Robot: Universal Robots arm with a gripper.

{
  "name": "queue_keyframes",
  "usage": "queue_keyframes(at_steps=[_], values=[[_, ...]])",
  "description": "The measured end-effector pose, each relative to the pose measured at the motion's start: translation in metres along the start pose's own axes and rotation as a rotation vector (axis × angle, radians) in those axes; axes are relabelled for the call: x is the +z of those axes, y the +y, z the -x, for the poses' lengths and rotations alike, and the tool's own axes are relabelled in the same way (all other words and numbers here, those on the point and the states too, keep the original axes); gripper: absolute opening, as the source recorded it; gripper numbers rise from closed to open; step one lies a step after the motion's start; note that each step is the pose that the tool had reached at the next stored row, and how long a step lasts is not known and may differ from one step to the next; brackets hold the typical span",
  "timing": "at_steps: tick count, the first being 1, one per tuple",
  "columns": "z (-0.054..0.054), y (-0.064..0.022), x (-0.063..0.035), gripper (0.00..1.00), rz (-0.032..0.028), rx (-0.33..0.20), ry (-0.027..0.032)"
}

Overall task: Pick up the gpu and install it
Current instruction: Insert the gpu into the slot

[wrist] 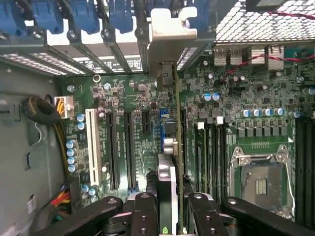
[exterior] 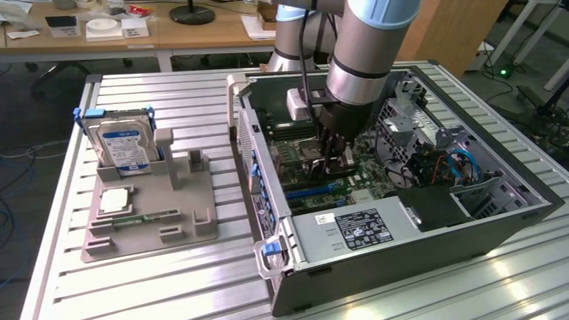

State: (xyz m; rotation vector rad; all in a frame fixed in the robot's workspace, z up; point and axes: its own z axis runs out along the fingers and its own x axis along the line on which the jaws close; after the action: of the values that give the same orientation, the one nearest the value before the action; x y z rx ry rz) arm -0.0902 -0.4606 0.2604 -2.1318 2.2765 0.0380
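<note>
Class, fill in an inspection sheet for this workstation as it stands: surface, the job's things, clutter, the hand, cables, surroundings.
Surface: slatted metal table carrying an open computer case and a grey parts holder.
Job's things: gpu seen edge-on inside the case, over the motherboard, with its silver bracket at the rear slots; whether it is seated cannot be told.
Clutter: hard drive standing in the holder; RAM stick lying in it.
Hand: hand shut on the gpu, down inside the case.
Cables: blue and orange leads in the case; yellow-and-red wires beside the board.
Surroundings: wooden desk behind the table.
</note>
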Motion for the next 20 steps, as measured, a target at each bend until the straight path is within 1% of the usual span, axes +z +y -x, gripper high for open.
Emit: queue_keyframes(at_steps=[3,7,11,16,20], values=[[-0.001,0.0001,0.0053,0.29,0.0,0.0,0.0],[-0.003,0.0008,0.009,0.29,-0.0001,0.001,-0.0002],[-0.004,0.003,0.0101,0.29,0.0002,0.001,0.0001],[-0.004,0.0033,0.0118,0.29,0.0003,0.001,0.0001],[-0.004,0.004,0.0122,0.29,0.0027,0.001,0.0002]])
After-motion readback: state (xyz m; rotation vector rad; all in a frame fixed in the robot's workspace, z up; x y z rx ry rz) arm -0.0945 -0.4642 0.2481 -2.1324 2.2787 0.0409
